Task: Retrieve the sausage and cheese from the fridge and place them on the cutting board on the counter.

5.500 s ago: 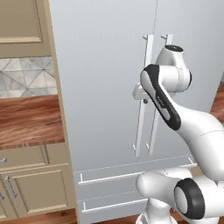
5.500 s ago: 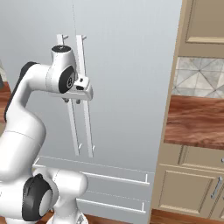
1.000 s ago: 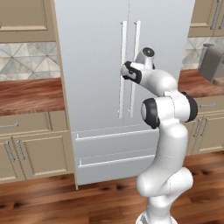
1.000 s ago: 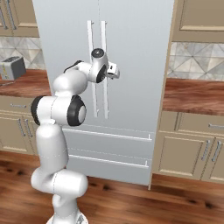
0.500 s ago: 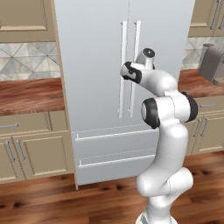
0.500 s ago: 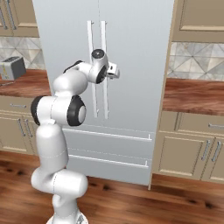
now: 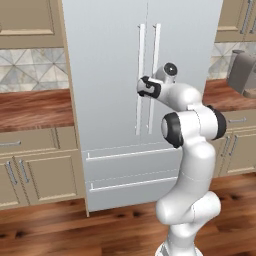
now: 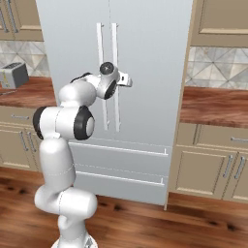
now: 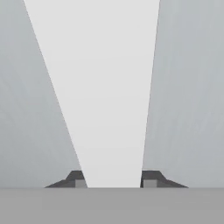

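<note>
The fridge [image 7: 110, 100] has both doors closed, hiding whatever it holds. Its two bar handles stand side by side; the gripper [image 9: 111, 181] has its tips spread either side of the right door handle [image 9: 100, 87], contact unclear

We cannot see inside the fridge [image 7: 110, 75], its doors being shut. Its top is cut off. The bar handle [image 9: 105, 96] hides whether our hand [image 9: 113, 181] touches it.
</note>
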You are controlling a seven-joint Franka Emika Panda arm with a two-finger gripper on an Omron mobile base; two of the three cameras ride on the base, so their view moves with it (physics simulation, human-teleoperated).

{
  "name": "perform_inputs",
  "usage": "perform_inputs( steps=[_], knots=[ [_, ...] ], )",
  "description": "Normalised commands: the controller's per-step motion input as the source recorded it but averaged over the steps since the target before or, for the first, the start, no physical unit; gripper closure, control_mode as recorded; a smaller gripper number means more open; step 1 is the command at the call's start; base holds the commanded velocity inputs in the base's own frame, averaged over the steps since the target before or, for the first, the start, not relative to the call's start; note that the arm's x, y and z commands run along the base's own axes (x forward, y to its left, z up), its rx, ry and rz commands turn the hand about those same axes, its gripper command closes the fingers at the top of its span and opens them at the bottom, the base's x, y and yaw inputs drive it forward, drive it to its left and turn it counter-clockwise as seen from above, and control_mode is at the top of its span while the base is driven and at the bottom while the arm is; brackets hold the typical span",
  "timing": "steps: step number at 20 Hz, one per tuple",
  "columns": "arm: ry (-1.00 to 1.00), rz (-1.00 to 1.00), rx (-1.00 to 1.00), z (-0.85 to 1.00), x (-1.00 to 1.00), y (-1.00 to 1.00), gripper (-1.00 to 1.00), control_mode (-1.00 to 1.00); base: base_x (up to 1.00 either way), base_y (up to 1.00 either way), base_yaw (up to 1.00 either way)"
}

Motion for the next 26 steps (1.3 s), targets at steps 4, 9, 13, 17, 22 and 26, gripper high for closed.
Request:
perform_inputs(
  steps=[4, 9, 13, 17, 22, 26],
  knots=[
    [0.01, 0.0, 0.03, 0.2, -0.51, -0.29, 1.0, -1.0, 0.0, 0.0, 0.0],
    [0.05, 0.0, 0.0, 0.2, -1.0, -0.86, 1.0, -1.0, 0.0, 0.0, 0.0],
    [0.12, 0.0, 0.0, 0.14, -1.0, -1.0, 1.0, -1.0, 0.0, 0.0, 0.0],
    [0.15, 0.0, -0.03, 0.07, -1.0, -1.0, 1.0, -1.0, 0.0, 0.0, 0.0],
    [0.23, 0.0, -0.07, 0.07, -0.96, -1.0, 1.0, -1.0, 0.0, 0.0, 0.0],
    [0.21, 0.0, -0.06, 0.07, -0.75, -1.0, 1.0, -1.0, 0.0, 0.0, 0.0]
  ],
)
